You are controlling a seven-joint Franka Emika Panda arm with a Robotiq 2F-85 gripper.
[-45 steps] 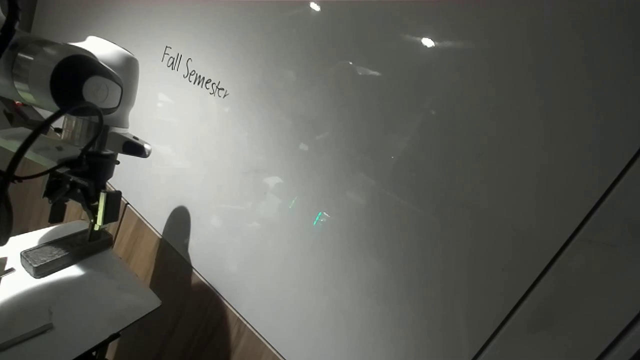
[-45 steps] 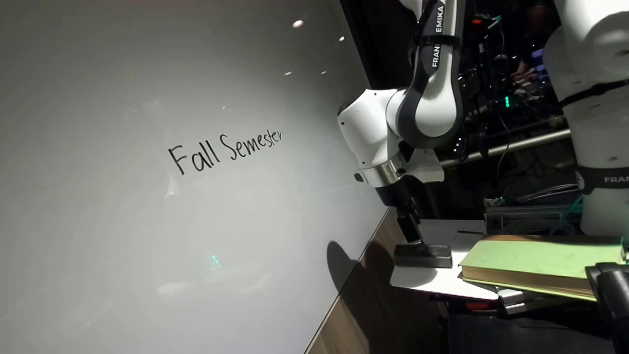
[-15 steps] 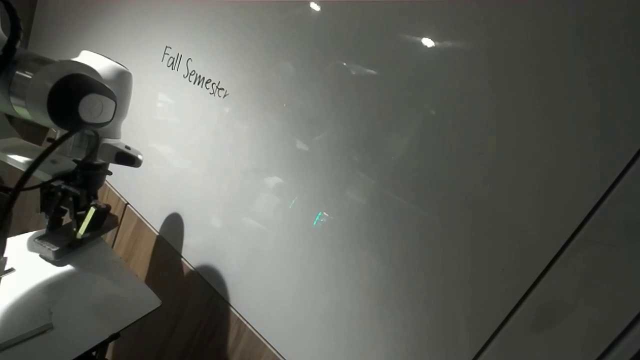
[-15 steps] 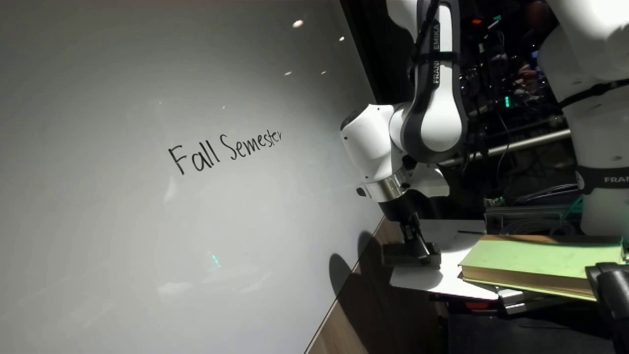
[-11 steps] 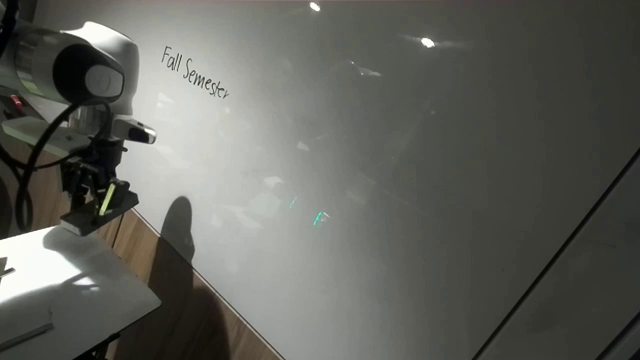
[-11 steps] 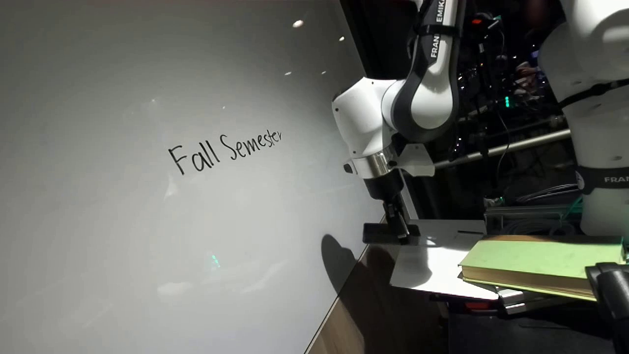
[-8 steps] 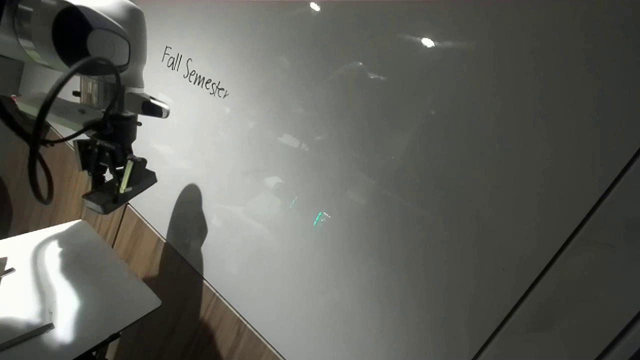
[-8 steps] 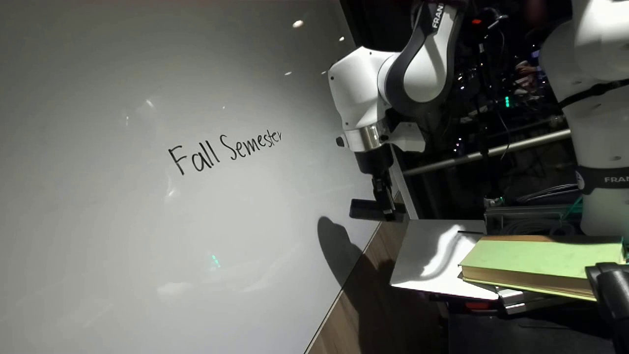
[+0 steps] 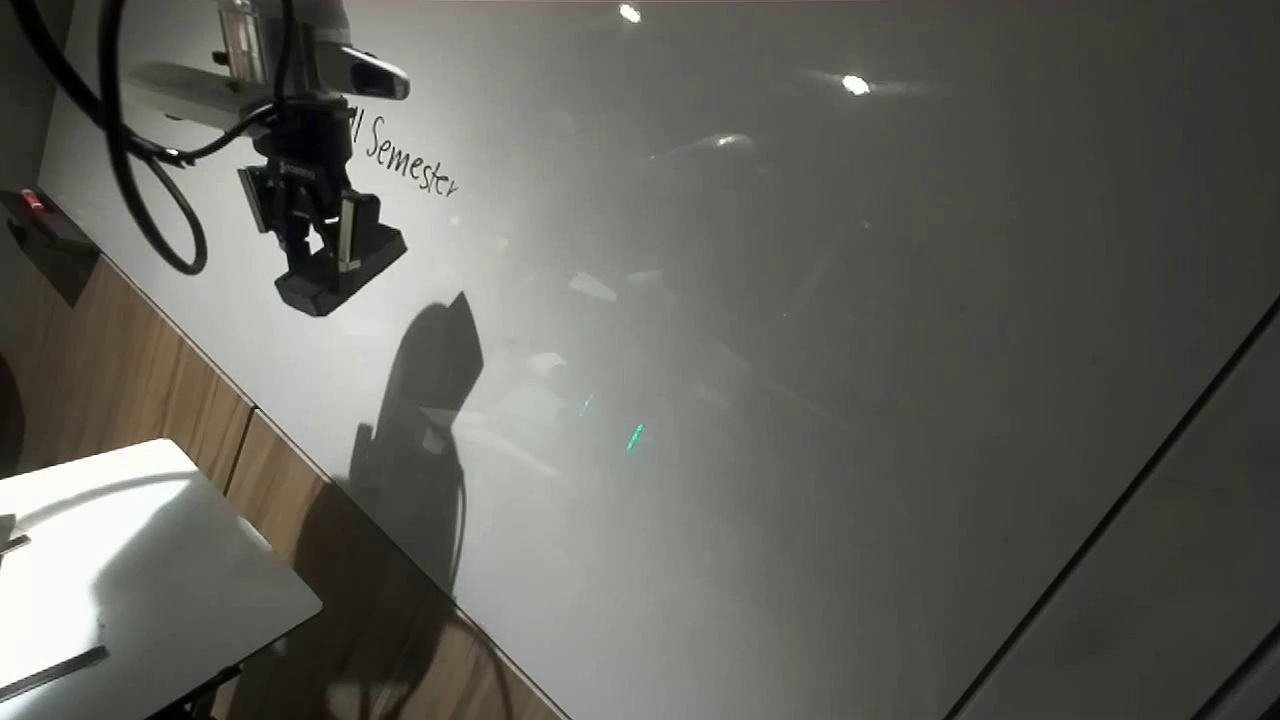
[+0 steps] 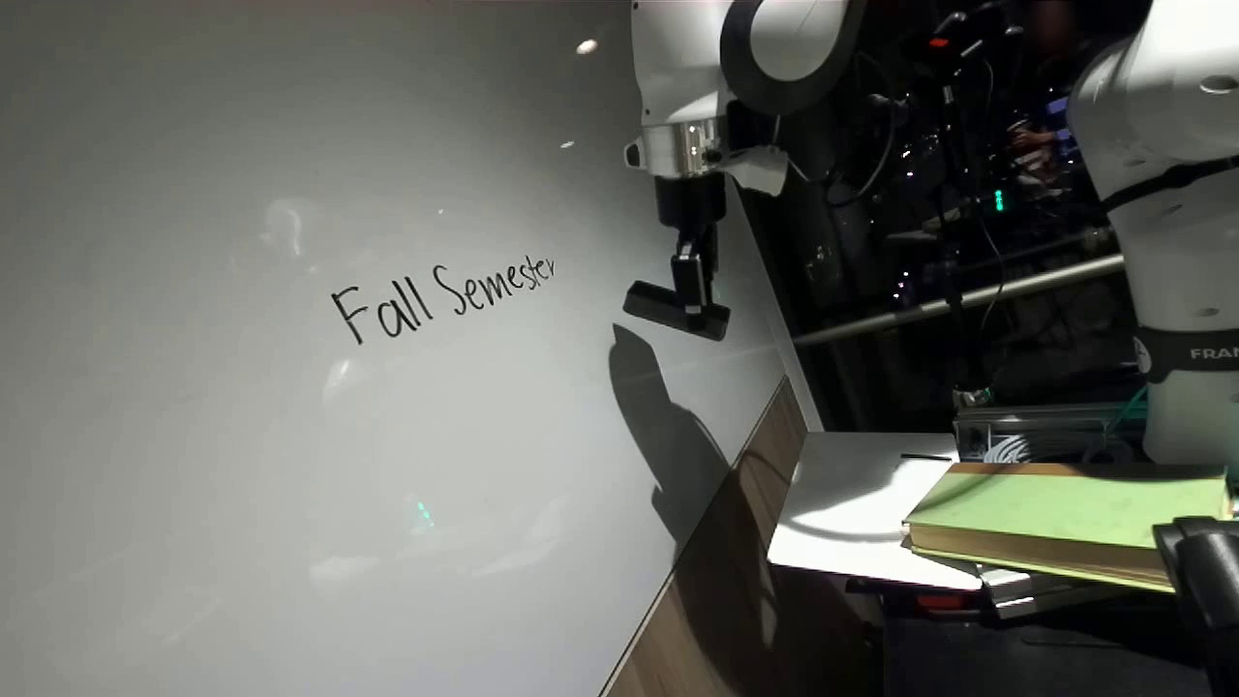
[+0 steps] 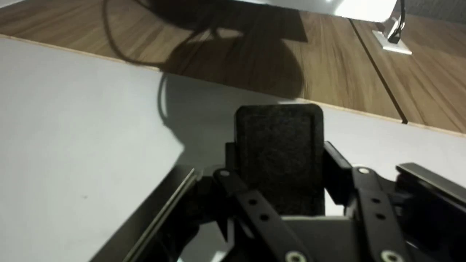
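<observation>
Wrist view, end effector (image 11: pixel 283 163) grasping black block (image 11: pixel 279 149), long axis up-frame, toward wood panelling (image 11: pixel 338 65)

Whiteboard (image 9: pixel 800 480): dim grey, brighter left, darker right in an exterior view — two small white glare spots (image 9: pixel 855 85), faint green glints (image 9: pixel 635 437).
Shadow (image 9: pixel 425 370): dark, cast by light from in front of the whiteboard, spilling onto the wood panel (image 9: pixel 160 350).
Tabletop (image 9: pixel 190 570): glaring white left, shaded right in an exterior view.
Background (image 10: pixel 920 232): nearly black, pinprick lights (image 10: pixel 999 200).
Block (image 11: pixel 280 153): underexposed, slightly soft — wrist view.

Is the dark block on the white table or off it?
Off: in both exterior views the gripper holds the block up, apart from the table.
</observation>
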